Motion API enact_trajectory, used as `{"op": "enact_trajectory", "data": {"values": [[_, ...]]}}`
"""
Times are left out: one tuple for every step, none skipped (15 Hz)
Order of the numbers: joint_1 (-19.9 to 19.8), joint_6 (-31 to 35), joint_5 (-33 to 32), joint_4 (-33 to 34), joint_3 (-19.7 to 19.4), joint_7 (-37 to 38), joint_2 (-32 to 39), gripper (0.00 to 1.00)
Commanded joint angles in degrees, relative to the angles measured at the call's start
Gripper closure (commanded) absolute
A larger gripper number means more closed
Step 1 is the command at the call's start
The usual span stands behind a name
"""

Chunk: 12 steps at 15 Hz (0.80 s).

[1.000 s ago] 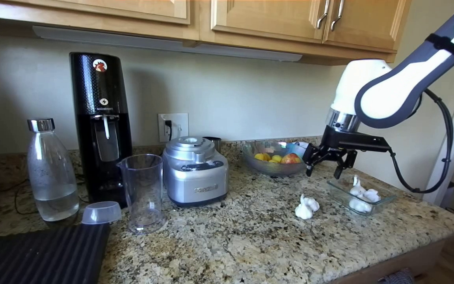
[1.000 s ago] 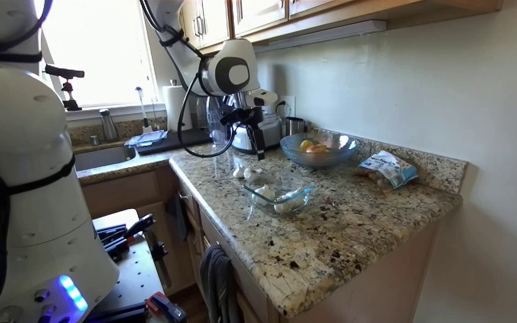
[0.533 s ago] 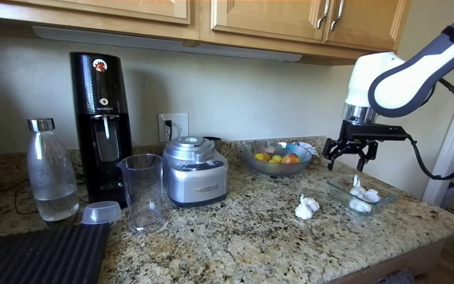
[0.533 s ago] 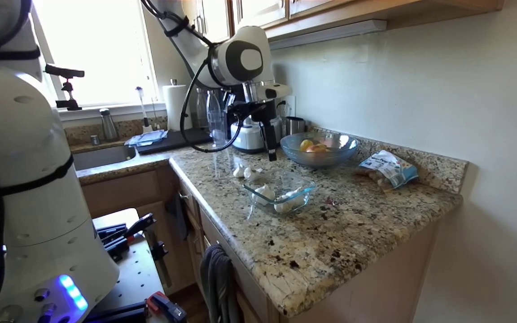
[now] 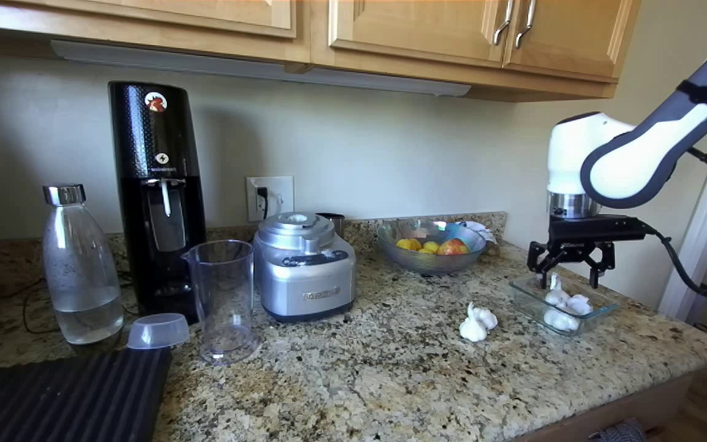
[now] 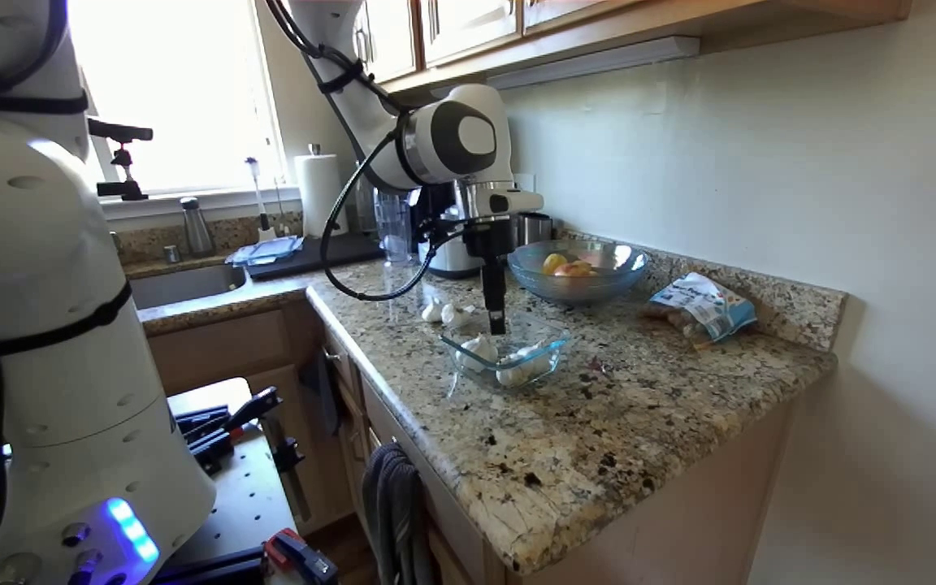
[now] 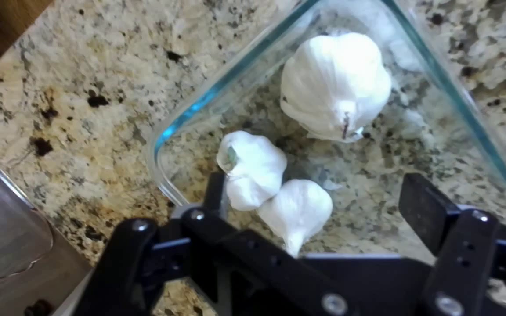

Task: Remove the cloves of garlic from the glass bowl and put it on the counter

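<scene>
The glass bowl [image 7: 235, 70] stands on the speckled granite counter [image 5: 390, 380]. Inside it lie three white garlic pieces: a big bulb [image 7: 334, 87] near the far corner in the wrist view, plus a small bulb [image 7: 253, 169] touching a pointed one [image 7: 299, 210]. Two more garlic bulbs, one [image 6: 432, 310] beside the other [image 6: 456, 314], rest on the counter outside the bowl. My gripper [image 5: 568, 283] points down, low over the bowl, jaws wide apart and holding nothing. In the wrist view its left finger overlaps the small bulb's edge; whether they touch I cannot tell.
A larger bowl of fruit [image 5: 430, 264] is by the wall, left of the glass bowl in an exterior view. Farther left are a silver food processor [image 5: 307, 282] and a clear plastic beaker [image 5: 221, 307]. A snack bag [image 6: 704, 305] lies against the backsplash.
In an exterior view my gripper has swung right, rising slightly, then come down over the glass bowl, and it now hangs straighter. It has stayed open. The garlic and bowl have not moved.
</scene>
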Motion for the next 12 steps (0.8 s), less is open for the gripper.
{"op": "enact_trajectory", "data": {"values": [[0.0,-1.1,-2.4,0.3,-1.7,5.3,3.4,0.0],[0.1,-1.3,-2.1,0.4,-2.1,5.7,4.3,0.0],[0.3,-1.4,-1.9,0.4,-2.5,5.9,4.9,0.0],[0.3,-1.3,-1.7,0.3,-2.9,5.9,5.3,0.0],[0.4,-1.2,-1.6,0.3,-3.2,5.9,5.5,0.0],[0.5,-0.7,-1.6,0.2,-3.3,5.8,5.5,0.0],[0.5,-0.2,-1.6,0.0,-3.4,5.6,5.4,0.0],[0.4,0.6,-1.5,-0.3,-3.4,5.2,5.2,0.0],[0.3,1.0,-1.5,-0.5,-3.4,5.1,5.2,0.0],[0.2,1.9,-1.3,-0.8,-3.3,4.7,5.2,0.0],[0.0,2.6,-0.9,-1.0,-3.2,4.3,5.1,0.13],[-0.1,3.9,-0.8,-1.4,-3.1,3.8,5.1,0.26]]}}
